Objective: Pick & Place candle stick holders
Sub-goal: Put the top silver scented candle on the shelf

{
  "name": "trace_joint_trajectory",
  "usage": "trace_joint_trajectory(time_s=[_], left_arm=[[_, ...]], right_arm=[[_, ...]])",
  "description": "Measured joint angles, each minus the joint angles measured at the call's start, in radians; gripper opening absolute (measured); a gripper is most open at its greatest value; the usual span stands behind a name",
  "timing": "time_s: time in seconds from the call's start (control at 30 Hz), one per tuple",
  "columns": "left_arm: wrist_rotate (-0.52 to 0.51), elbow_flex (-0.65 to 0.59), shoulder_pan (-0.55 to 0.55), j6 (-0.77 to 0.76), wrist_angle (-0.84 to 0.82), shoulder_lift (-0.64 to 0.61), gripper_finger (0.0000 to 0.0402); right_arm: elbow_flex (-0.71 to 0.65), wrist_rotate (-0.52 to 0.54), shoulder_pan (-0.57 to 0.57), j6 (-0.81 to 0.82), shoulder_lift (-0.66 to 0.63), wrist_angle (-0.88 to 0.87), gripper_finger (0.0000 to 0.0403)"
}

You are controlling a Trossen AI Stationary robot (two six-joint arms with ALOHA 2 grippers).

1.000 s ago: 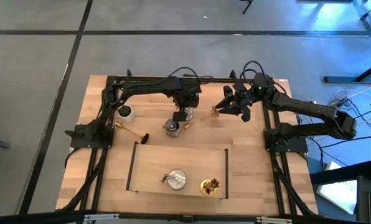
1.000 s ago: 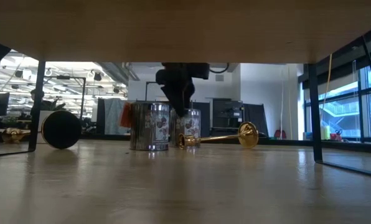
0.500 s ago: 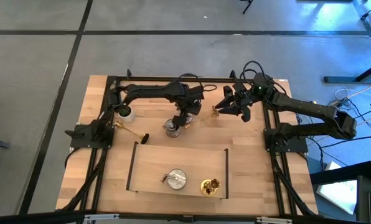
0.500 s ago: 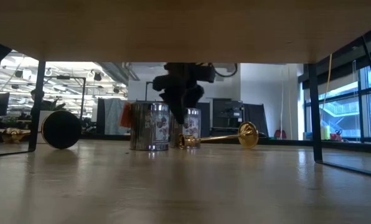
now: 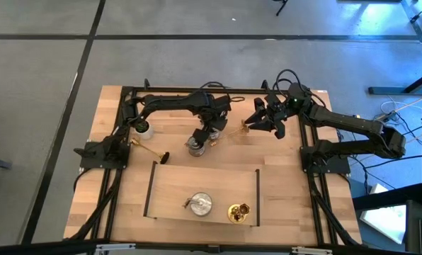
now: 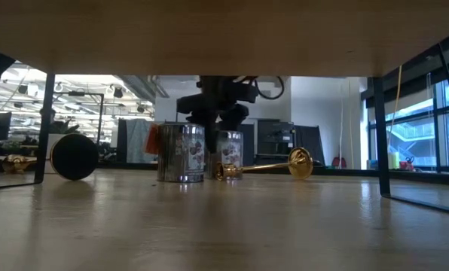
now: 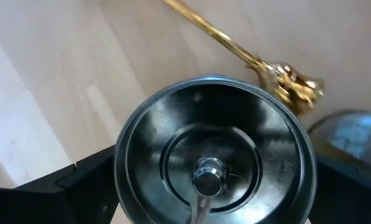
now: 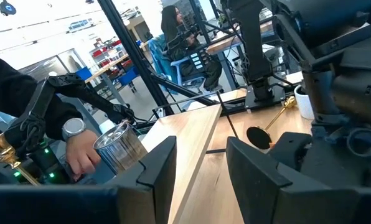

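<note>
so the left gripper (image 5: 199, 139) is hanging right over a squat silver-grey candle holder (image 5: 195, 146) out in the middle of the table, jaws spread wide with one finger on either side of the rim and not clamped on it. from the left wrist view that holder (image 7: 213, 163) is a round metal cup with ringed steps inside and a little shiny stud in the centre. just beside it lies a gold brass holder (image 7: 248, 57) on its side, slim stem and a knobbly end. in the low view the silver one (image 6: 181, 153) looks like a short shiny can, a second silver one (image 6: 230, 151) stands right behind it, and the gold stem with its round base (image 6: 300, 162) stretches away beside them. the right gripper (image 5: 251, 125) sits farther back, its jaws partly closed on nothing. a white pot (image 5: 144, 129) stands near the left arm's base, a gold holder with a dark round base (image 5: 151, 151) lies close by, and the tray (image 5: 151, 190) near the front has a silver holder (image 5: 200, 204) and a gold holder (image 5: 238, 211) in it.
</note>
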Motion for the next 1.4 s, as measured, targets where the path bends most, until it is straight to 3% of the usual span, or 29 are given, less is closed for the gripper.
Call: trace_joint_trajectory(time_s=[0.23, 0.73, 1.07, 1.4], left_arm=[[0.009, 0.000, -0.001, -0.189, 0.018, 0.000, 0.0400], [0.024, 0.000, -0.023, -0.268, 0.022, 0.000, 0.0400], [-0.135, 0.000, -0.023, -0.369, 0.068, -0.002, 0.0400], [-0.176, 0.000, -0.023, -0.409, 0.063, -0.002, 0.0400]], right_arm=[[0.000, 0.000, 0.000, 0.002, 0.000, -0.004, 0.0144], [0.000, -0.001, 0.000, 0.002, 0.000, -0.004, 0.0144], [0.000, -0.002, 0.000, 0.002, 0.000, -0.005, 0.0144], [0.000, -0.008, 0.000, 0.002, 0.000, -0.008, 0.0144]])
